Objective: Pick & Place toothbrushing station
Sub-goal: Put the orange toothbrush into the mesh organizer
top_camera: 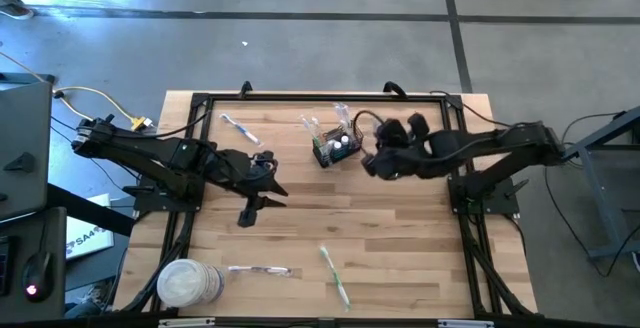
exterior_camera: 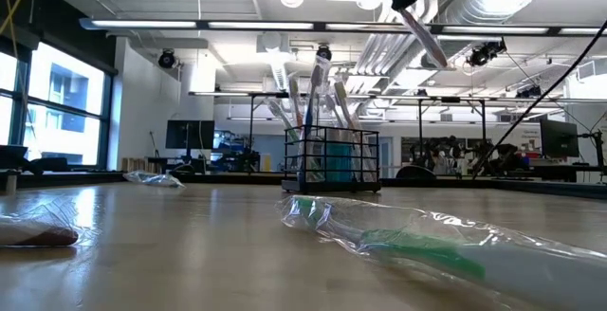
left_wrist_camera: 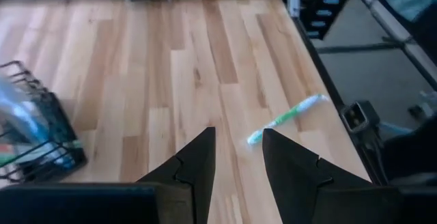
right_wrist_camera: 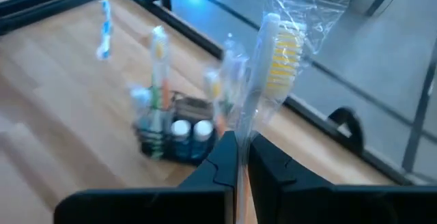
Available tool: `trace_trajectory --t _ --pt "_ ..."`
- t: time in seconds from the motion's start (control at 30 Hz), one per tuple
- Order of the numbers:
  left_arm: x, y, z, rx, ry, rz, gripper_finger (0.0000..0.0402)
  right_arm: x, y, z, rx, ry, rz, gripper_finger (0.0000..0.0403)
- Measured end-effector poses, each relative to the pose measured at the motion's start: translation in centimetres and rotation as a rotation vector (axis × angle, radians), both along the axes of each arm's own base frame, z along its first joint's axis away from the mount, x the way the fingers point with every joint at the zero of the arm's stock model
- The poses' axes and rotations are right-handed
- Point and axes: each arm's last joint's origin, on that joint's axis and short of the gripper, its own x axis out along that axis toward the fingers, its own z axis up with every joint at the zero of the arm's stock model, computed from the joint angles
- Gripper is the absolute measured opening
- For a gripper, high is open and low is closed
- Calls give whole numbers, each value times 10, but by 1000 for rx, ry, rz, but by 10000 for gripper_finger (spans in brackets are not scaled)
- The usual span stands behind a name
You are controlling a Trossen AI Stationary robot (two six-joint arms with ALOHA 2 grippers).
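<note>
While the right gripper [right_wrist_camera: 242,157], jaws pinching a wrapped toothbrush [right_wrist_camera: 276,60], hangs just beside the black mesh basket [top_camera: 335,149] at the table's [top_camera: 400,238] far middle, the placing step is in hand: lowering the brush handle-first among those already standing there. The left gripper [left_wrist_camera: 239,157] waits, jaws spread and empty.

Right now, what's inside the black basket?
Several wrapped toothbrushes stand upright in the basket, and two white caps show among them. The basket's bottom is hidden by what fills it.
</note>
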Motion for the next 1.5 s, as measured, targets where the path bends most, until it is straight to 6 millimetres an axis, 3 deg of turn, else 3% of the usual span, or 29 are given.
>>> trace_trajectory --t 0.2,0.33,0.63,0.8,1.13,1.5 --pt "1 2 0 3 -8 97 122 -18 -21 3 -49 -24 65 8" --pt "2 4 2 9 -32 154 122 -33 -32 3 -62 -150 155 8" --pt "6 7 7 49 -110 270 122 -62 -64 -20 -132 -420 275 8" --pt "13 10 7 32 -130 303 122 -60 -82 -29 -213 -602 448 8" --pt "20 14 0 -1 -101 338 122 -41 -115 -58 -170 -509 496 8" --pt "24 52 1 -9 -93 334 122 -25 -135 -77 -135 -504 456 8"
